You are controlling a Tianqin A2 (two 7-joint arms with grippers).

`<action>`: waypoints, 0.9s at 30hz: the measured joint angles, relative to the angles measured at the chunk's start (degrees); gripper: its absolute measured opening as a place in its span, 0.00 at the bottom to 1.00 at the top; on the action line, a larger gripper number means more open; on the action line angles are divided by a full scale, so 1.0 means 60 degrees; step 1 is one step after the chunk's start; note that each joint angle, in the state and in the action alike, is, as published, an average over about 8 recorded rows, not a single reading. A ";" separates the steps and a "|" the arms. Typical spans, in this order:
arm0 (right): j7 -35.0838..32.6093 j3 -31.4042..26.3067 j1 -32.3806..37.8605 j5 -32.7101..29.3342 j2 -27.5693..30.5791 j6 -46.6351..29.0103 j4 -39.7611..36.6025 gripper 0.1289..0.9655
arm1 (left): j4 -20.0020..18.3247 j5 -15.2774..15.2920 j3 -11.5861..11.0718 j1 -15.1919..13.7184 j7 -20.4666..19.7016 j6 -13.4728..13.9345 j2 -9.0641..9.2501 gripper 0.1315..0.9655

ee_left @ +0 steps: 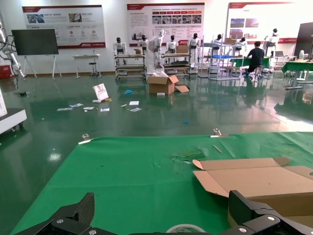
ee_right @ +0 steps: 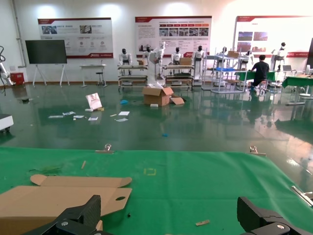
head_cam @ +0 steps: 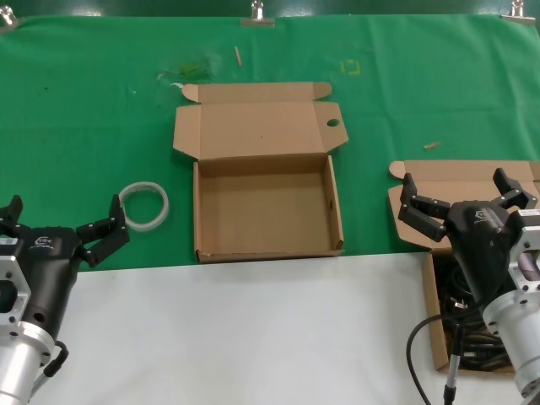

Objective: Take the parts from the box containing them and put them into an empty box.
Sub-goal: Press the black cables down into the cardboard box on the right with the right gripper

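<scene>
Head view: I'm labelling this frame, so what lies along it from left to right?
Left claw → white ring of tubing → empty box → right claw above the box of black power cords.

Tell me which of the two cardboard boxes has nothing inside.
The middle box, whose lid has an oval hole; its floor is bare. The other box, under the right gripper, holds black cords.

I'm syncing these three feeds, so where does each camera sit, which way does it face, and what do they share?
Head view: on the head, looking down at the empty box; left gripper and right gripper both open.
Left wrist view: on the left wrist, facing across the table into the hall; fingertips show.
Right wrist view: likewise on the right wrist; fingertips show.
Shared: all see the empty box's lid.
</scene>
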 joint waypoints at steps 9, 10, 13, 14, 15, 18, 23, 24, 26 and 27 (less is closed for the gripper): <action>0.0000 0.0000 0.0000 0.0000 0.0000 0.0000 0.0000 1.00 | 0.0000 0.0000 0.0000 0.0000 0.0000 0.0000 0.0000 1.00; 0.0000 0.0000 0.0000 0.0000 0.0000 0.0000 0.0000 1.00 | 0.0000 0.0000 0.0000 0.0000 0.0000 0.0000 0.0000 1.00; -0.0008 -0.0006 0.0002 0.0006 0.0000 0.0006 0.0001 1.00 | 0.0000 0.0000 0.0000 0.0000 0.0000 0.0000 0.0000 1.00; -0.0131 -0.0123 0.0024 0.0121 0.0003 0.0123 0.0009 1.00 | 0.0000 0.0000 0.0000 0.0000 0.0000 0.0000 0.0000 1.00; -0.0345 -0.0350 0.0056 0.0398 0.0022 0.0390 0.0025 1.00 | 0.0000 0.0000 0.0000 0.0000 0.0000 0.0000 0.0000 1.00; -0.1265 -0.1227 0.0173 0.1495 0.0029 0.1402 0.0099 1.00 | 0.0000 0.0000 0.0000 0.0000 0.0000 0.0000 0.0000 1.00; -0.3442 -0.2521 0.0256 0.3618 -0.0056 0.3381 0.0339 1.00 | 0.0000 0.0000 0.0000 0.0000 0.0000 0.0000 0.0000 1.00; -0.3846 -0.2566 0.0224 0.3861 -0.0082 0.3660 0.0400 1.00 | 0.0000 0.0000 0.0000 0.0000 0.0000 0.0000 0.0000 1.00; -0.4671 -0.2563 0.0131 0.4262 -0.0112 0.4177 0.0524 1.00 | 0.0000 0.0000 0.0001 0.0000 0.0000 0.0000 0.0000 1.00; -0.5111 -0.2521 0.0073 0.4434 -0.0123 0.4439 0.0596 1.00 | 0.0000 0.0000 0.0001 0.0000 0.0000 0.0000 0.0000 1.00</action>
